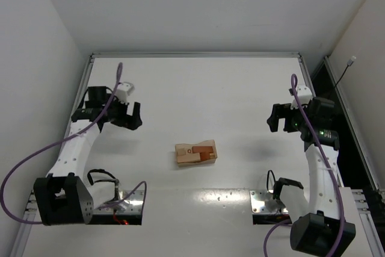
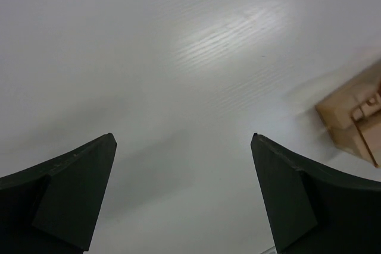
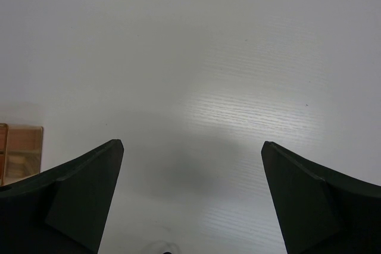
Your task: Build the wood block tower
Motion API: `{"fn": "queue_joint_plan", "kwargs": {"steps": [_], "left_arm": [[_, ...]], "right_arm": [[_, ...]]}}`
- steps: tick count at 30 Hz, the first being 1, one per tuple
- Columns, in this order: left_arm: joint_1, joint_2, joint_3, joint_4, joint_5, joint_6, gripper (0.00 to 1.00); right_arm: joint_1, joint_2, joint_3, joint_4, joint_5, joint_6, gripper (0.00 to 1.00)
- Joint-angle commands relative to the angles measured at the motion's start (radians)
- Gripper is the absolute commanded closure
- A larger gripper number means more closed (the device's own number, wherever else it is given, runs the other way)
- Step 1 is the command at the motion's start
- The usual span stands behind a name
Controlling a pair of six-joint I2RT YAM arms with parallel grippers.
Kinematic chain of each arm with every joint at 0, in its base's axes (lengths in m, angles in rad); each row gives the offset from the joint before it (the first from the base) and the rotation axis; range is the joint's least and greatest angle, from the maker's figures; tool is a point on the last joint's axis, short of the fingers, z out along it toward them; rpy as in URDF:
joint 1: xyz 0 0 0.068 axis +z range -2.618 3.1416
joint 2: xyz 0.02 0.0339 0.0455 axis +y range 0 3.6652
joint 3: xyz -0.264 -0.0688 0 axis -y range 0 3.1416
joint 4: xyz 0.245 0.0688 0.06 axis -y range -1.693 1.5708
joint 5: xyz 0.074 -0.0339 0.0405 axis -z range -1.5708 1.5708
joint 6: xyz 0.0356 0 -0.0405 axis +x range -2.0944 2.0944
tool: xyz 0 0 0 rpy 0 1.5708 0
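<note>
Blocks (image 1: 195, 153) clustered together | left gripper (image 1: 135, 118) spread wide | right gripper (image 1: 272, 119) spread wide

The wooden blocks (image 1: 195, 153) looked like bare, matt wood, some pale tan and some reddish-orange; their grain was too small to make out. The surface (image 1: 198, 82) under them was white and smooth with a soft sheen, and the wrist views caught fine parallel streaks in its bright patches. The fingers of the left end effector (image 2: 184, 141) and the right end effector (image 3: 192, 144) appeared as dark, matt plastic with faintly dusty faces. The arm links (image 1: 75, 148) were smooth white plastic, slightly glossy. The purple cables (image 1: 42, 150) had a smooth plastic sheath. The rails (image 1: 195, 55) edging the surface and the base plates (image 1: 261, 200) looked like bare metal.
</note>
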Motion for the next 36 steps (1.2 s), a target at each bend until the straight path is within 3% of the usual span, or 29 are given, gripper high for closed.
{"fn": "queue_joint_plan", "kwargs": {"steps": [1,5,6,8,13,16,19,21,22,26,27,30,32,36], "left_arm": [[-0.191,-0.014,0.116,-0.089,0.028,0.112,0.06],[-0.484,0.008,0.150,-0.146,-0.088,0.123,0.09],[-0.616,0.020,0.161,-0.158,-0.126,0.114,0.10],[-0.727,0.043,0.161,-0.159,-0.223,0.103,0.11],[-0.874,0.083,0.139,-0.156,-0.286,0.123,0.17],[-0.875,0.106,0.150,-0.143,-0.286,0.098,0.18],[-0.818,0.095,0.150,-0.107,-0.268,0.054,0.18],[-0.710,0.051,0.150,-0.061,-0.279,-0.010,0.18],[-0.677,0.051,0.150,-0.047,-0.279,-0.011,0.18],[-0.503,-0.009,0.113,0.016,-0.323,-0.127,0.10],[-0.467,-0.021,0.113,0.016,-0.323,-0.136,0.10],[-0.350,-0.031,0.113,0.016,-0.303,-0.166,0.07],[-0.274,-0.031,0.104,0.016,-0.294,-0.166,0.06],[-0.181,-0.041,0.084,0.016,-0.259,-0.175,0.06]], "right_arm": [[-0.004,0.001,0.009,0.039,-0.033,0.010,0.01],[-0.004,0.001,0.009,0.039,-0.033,0.010,0.01],[-0.004,0.001,0.009,0.039,-0.033,0.010,0.01],[-0.004,0.001,0.009,0.039,-0.033,0.010,0.01],[-0.004,0.001,0.009,0.039,-0.033,0.010,0.01],[0.022,0.001,0.009,0.029,-0.140,-0.033,0.01],[0.077,0.013,0.009,0.017,-0.229,-0.067,0.06],[0.198,0.100,0.032,-0.004,-0.284,-0.097,0.09],[0.198,0.100,0.046,-0.004,-0.284,-0.098,0.09],[0.459,0.281,0.145,-0.066,-0.154,-0.194,0.10],[0.597,0.359,0.170,-0.075,-0.115,-0.232,0.12],[0.846,0.444,0.263,-0.057,0.078,-0.272,0.13],[0.916,0.520,0.299,-0.029,0.120,-0.302,0.17],[0.973,0.632,0.376,0.006,0.156,-0.392,0.37]]}}
